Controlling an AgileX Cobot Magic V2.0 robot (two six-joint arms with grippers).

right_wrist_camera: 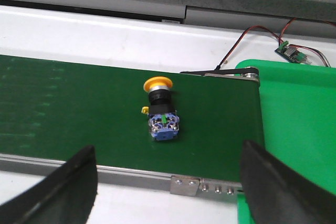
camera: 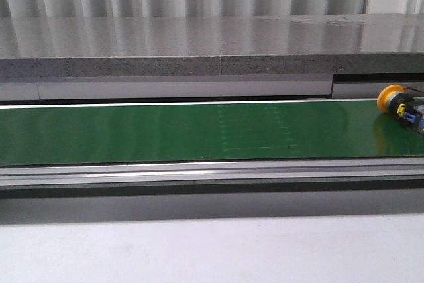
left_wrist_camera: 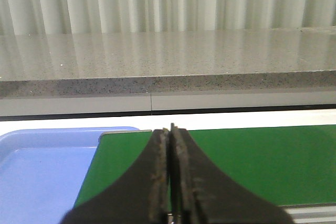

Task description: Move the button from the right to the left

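The button lies on its side on the green conveyor belt at the far right, orange-yellow cap toward the back. In the right wrist view the button shows its cap, black collar and blue-and-clear block. My right gripper is open and empty, its fingers wide apart, near the belt's front rail, short of the button. My left gripper is shut and empty above the belt's left end. Neither gripper shows in the front view.
A blue tray sits just past the belt's left end. A green tray sits past its right end. A small circuit board with wires lies behind it. A grey stone ledge runs behind the belt.
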